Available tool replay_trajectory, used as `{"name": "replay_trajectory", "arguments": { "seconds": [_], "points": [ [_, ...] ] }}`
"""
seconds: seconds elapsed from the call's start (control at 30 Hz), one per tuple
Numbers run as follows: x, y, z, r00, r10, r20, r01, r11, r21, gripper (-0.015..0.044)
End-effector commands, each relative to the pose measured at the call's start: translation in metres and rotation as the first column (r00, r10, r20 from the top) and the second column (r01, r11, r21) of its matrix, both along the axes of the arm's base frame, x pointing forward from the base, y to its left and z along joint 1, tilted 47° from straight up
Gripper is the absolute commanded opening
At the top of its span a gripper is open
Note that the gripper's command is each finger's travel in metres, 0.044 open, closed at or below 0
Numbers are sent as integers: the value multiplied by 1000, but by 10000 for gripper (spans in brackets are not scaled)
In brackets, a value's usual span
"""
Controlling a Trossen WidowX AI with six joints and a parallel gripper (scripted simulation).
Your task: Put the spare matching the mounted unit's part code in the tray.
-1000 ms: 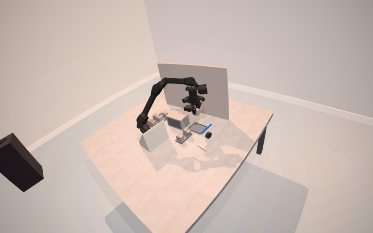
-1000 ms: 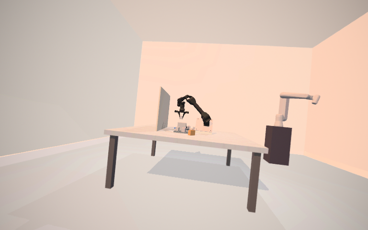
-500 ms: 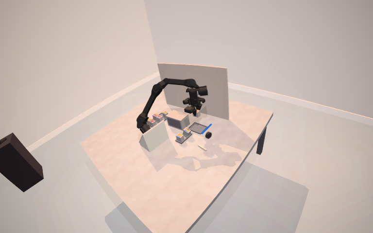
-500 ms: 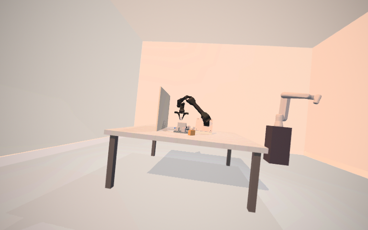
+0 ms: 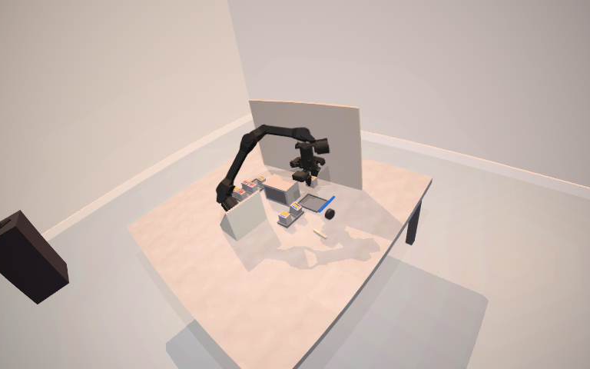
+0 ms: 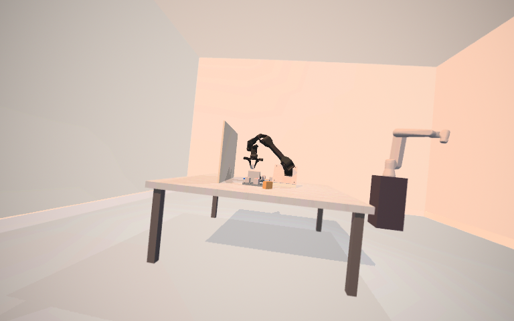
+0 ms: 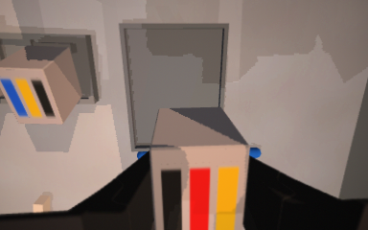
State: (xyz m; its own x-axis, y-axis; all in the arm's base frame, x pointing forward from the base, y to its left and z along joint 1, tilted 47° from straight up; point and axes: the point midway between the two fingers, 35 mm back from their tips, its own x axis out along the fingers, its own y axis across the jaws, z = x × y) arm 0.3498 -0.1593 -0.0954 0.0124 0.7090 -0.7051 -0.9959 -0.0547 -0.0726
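My gripper (image 5: 309, 181) (image 6: 253, 166) is shut on a beige spare block (image 7: 200, 192) (image 5: 313, 182) whose label has black, red and yellow stripes. It holds the block in the air, just short of the grey tray's near blue edge. The tray (image 7: 172, 27) (image 5: 313, 201) is a shallow square with a blue bar (image 5: 326, 204) on one side. The mounted unit (image 5: 281, 191) (image 6: 253, 174) is a grey box left of the tray. Another spare (image 7: 33, 93) (image 5: 295, 206), striped blue, yellow and black, sits on a grey cradle left of the tray.
More spares on cradles stand near the unit, one in front (image 5: 284, 215) and others behind it (image 5: 249, 184) (image 5: 239, 193). A black puck (image 5: 329, 213) and a beige stick (image 5: 319, 233) (image 7: 42, 201) lie near the tray. An upright board (image 5: 311, 132) stands behind and a wedge panel (image 5: 243, 219) in front. An orange cube (image 6: 268, 184) sits on the table.
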Motion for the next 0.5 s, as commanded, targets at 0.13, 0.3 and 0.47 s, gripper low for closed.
{"name": "replay_trajectory", "arguments": {
  "seconds": [0.13, 0.3, 0.47],
  "points": [
    [0, 6, -6, 1000, -4, -2, 5, 1000, 5, 0],
    [0, 9, -9, 1000, -5, -2, 5, 1000, 5, 0],
    [1, 12, -12, 1000, -5, -2, 5, 1000, 5, 0]
  ]
}}
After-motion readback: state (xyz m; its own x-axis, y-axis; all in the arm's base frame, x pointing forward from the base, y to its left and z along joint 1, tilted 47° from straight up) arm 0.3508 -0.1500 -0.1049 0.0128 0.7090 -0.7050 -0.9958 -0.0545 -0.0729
